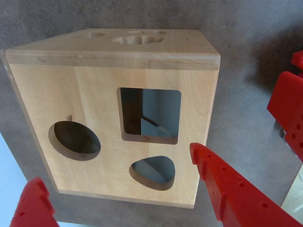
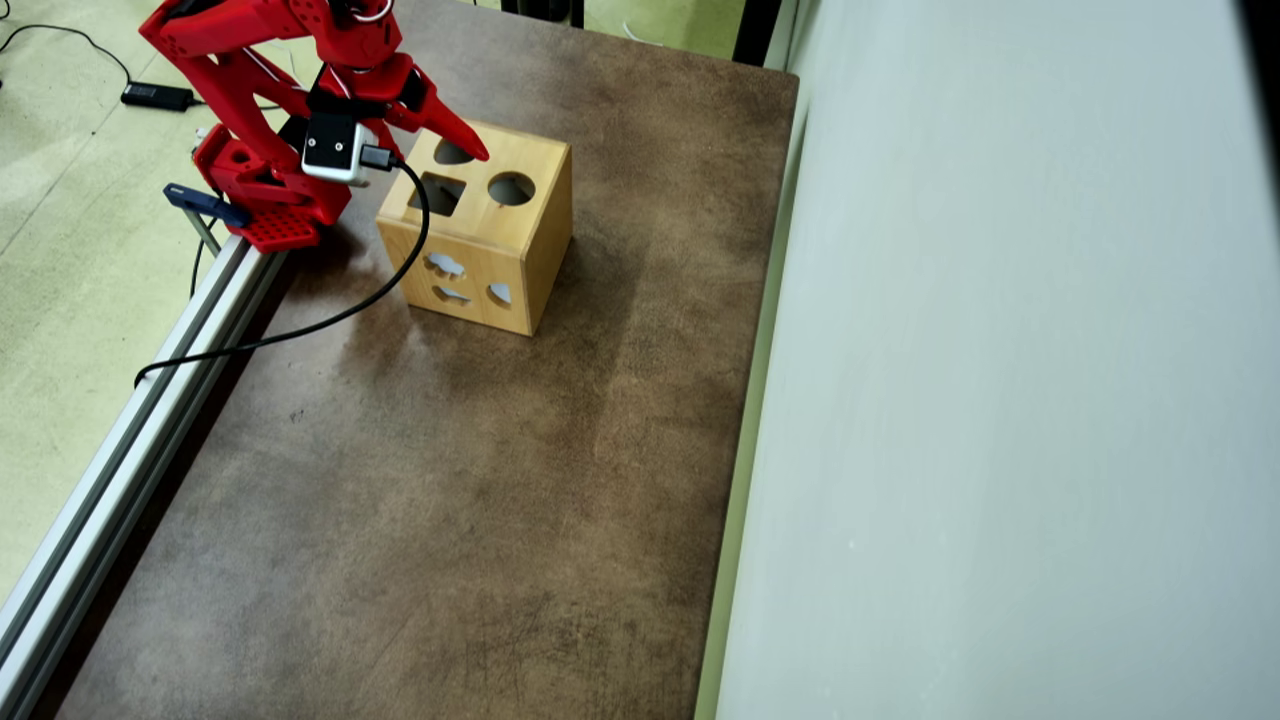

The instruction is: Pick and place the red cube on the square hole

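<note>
The gripper (image 1: 118, 182) is held spread open and empty above the wooden box (image 1: 94, 90), to one side of its square hole (image 1: 150, 115). No red cube is seen on the table (image 2: 450, 500); it has probably been dropped inside, so little seems left.

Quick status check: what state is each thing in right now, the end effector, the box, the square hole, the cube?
End effector: open, empty, above the box top.
Box: upright on the table, holed faces up and to the side.
Square hole: clear, nothing sitting in the opening; a pale shape shows deep inside.
Red cube: not visible in either view.
Cable: trailing from the wrist camera across the table.
</note>
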Motion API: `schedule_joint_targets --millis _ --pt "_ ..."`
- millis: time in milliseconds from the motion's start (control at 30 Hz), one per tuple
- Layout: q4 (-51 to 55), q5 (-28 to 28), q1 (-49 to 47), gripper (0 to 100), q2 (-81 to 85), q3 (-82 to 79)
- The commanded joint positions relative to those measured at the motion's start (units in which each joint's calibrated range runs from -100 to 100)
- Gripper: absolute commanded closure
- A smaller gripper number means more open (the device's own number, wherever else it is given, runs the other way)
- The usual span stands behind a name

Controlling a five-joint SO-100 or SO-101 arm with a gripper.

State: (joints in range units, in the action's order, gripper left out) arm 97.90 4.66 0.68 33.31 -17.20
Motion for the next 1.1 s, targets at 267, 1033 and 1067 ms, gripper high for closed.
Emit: schedule_joint_targets --millis 267,1033,1067 --pt "0.33 -0.1 -0.09 55 4.7 0.39" --pt "0.25 0.34 -0.09 55 17.52 1.28" --pt "0.25 0.34 -0.09 55 18.54 1.28"
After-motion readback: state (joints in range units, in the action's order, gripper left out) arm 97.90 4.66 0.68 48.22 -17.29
